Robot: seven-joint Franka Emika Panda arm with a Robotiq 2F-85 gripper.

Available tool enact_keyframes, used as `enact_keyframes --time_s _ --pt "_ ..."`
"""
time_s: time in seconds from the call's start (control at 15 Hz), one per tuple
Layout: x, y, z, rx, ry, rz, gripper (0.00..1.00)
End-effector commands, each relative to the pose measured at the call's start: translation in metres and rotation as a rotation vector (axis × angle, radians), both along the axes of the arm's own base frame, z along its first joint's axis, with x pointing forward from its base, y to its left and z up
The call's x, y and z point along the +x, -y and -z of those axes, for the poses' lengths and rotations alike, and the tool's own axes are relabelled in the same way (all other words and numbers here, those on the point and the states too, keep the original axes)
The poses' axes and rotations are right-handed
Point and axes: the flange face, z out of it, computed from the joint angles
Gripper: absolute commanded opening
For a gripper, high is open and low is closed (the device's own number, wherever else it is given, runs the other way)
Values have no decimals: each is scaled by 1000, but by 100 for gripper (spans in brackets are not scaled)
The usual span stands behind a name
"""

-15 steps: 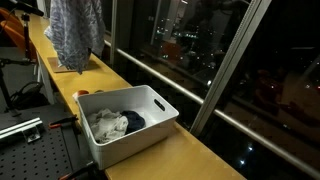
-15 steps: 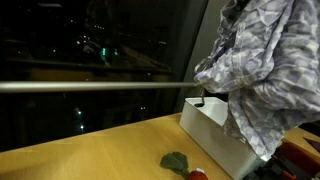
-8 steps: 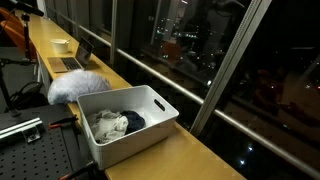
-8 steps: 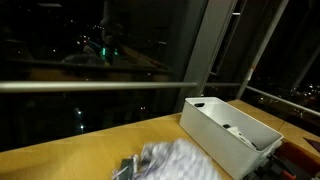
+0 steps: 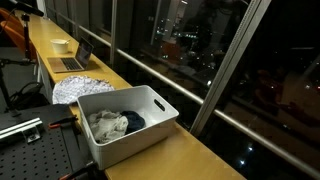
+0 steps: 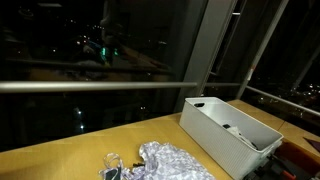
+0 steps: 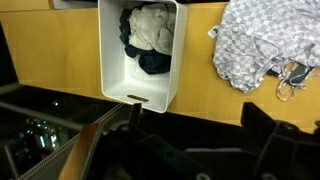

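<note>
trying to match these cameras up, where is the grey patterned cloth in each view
Exterior view: patterned cloth left of centre, just beyond the white bin.
Exterior view: cloth at the bottom edge, left of the bin.
Wrist view: cloth upper right, right of the bin.
Shared landmark: the white bin.

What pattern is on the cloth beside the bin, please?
The cloth is grey-white mottled; wrist view.

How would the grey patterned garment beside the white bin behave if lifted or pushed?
Probably floppy: the garment lies in crumpled folds on the counter, so it would likely hang limp from a pinch. It looks like thin cloth, so likely light for its size. A push would probably bunch it rather than slide it whole.
</note>
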Motion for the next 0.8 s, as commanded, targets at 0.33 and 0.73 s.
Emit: enact_keyframes --time_s 0.33,0.73 --pt "57 158 70 290 -47 97 100" --pt "57 229 201 283 -112 68 100"
